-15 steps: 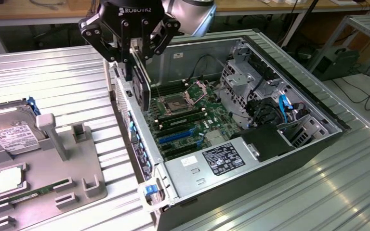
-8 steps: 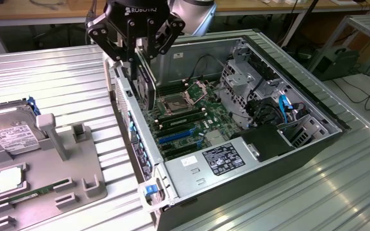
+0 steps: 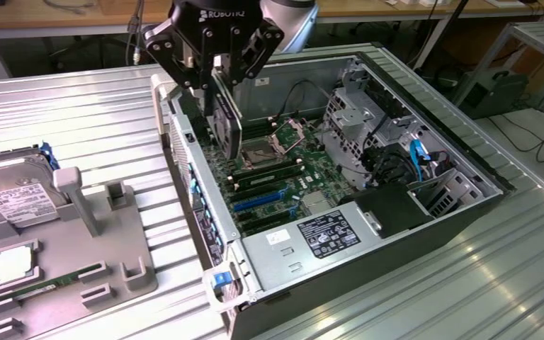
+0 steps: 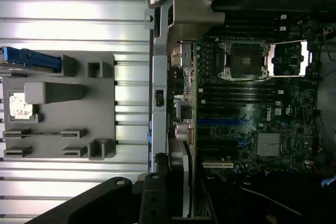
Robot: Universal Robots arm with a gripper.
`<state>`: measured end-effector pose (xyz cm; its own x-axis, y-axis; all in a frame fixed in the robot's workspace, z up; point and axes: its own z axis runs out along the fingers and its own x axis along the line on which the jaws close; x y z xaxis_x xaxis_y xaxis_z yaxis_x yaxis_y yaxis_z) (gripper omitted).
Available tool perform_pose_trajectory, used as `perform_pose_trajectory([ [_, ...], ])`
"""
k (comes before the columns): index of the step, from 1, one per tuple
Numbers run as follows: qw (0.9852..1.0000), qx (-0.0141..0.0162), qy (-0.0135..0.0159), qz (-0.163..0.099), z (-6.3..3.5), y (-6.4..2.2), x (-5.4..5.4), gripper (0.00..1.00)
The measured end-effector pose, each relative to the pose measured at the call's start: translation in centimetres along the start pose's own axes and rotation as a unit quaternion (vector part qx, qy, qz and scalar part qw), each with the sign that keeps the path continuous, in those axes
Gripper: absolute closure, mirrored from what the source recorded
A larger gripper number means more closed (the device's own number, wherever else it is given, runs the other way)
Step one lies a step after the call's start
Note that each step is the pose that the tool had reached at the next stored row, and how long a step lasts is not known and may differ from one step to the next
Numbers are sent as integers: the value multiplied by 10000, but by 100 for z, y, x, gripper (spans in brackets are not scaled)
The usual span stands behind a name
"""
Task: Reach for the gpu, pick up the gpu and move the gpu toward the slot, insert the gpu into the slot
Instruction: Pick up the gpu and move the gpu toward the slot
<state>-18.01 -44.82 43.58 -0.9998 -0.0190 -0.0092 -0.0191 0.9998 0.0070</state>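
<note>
Your gripper [image 3: 223, 81] is clenched on the gpu [image 3: 227, 117], its two black fingers pinching the upper edge of the card from either side. You see the gpu hanging on edge, close to upright, inside the open computer case [image 3: 442, 120], near the case wall on the exterior view's left. Its lower edge hangs over the motherboard [image 3: 300, 177] beside the square processor socket [image 3: 258, 150], and you cannot tell from the exterior view whether that edge touches the board. The slot [image 3: 260, 201], a long blue connector, lies further along the green board toward the front of the picture, apart from the card and uncovered. In the wrist view you look down past the gripper [image 4: 181, 198] along the gpu [image 4: 187, 182], whose silver bracket edge runs next to the case wall, while the slot [image 4: 223, 121] shows as a blue strip on the motherboard [image 4: 273, 114] with nothing in it, short of the processor socket [image 4: 247, 61]. Outside the case, on the ribbed metal desk [image 3: 93, 127], you have a grey fixture [image 3: 74, 248] carrying a hard drive [image 3: 17, 195] and a green memory stick [image 3: 40, 287].
</note>
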Motion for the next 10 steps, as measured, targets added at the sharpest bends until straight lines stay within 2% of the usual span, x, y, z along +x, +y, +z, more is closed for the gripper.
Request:
perform_pose_trajectory([
  [3, 10000, 0, 0, -1, 1, -2, -91, 72],
  [10, 10000, -1, 1, 0, 15, -8, -415, 72],
])
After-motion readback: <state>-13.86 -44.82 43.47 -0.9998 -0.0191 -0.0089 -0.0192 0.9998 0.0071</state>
